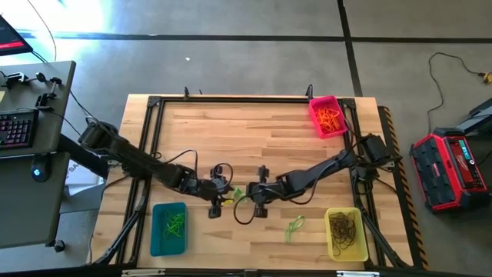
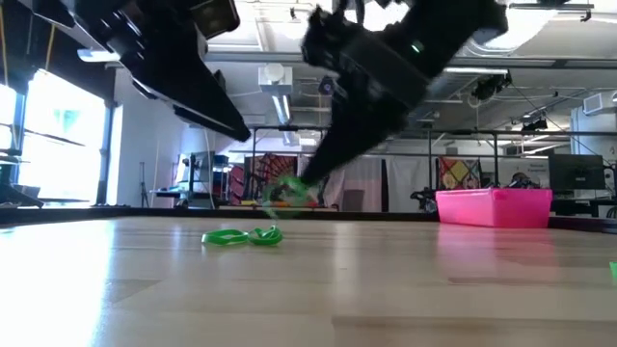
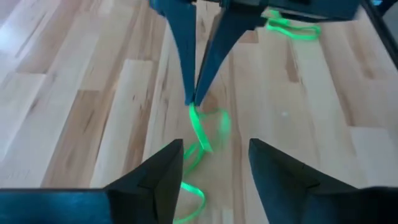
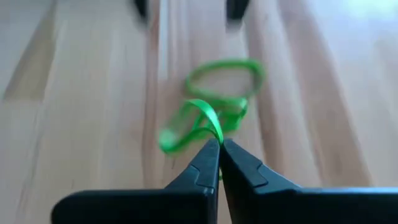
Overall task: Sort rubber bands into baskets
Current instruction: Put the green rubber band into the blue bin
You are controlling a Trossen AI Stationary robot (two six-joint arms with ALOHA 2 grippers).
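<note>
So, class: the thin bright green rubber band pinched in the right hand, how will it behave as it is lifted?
The thin bright green rubber band probably droops limply; it already curls and twists below the shut right hand. It looks very light. Pinched at one edge only, it may slip free.

A big wooden table (image 1: 231, 138) holds three baskets: a pink basket (image 1: 327, 116) at the far right, a teal basket (image 1: 169, 228) near left, a yellow basket (image 1: 347, 233) near right. Green rubber bands (image 1: 295, 225) lie loose on the wood.
</note>
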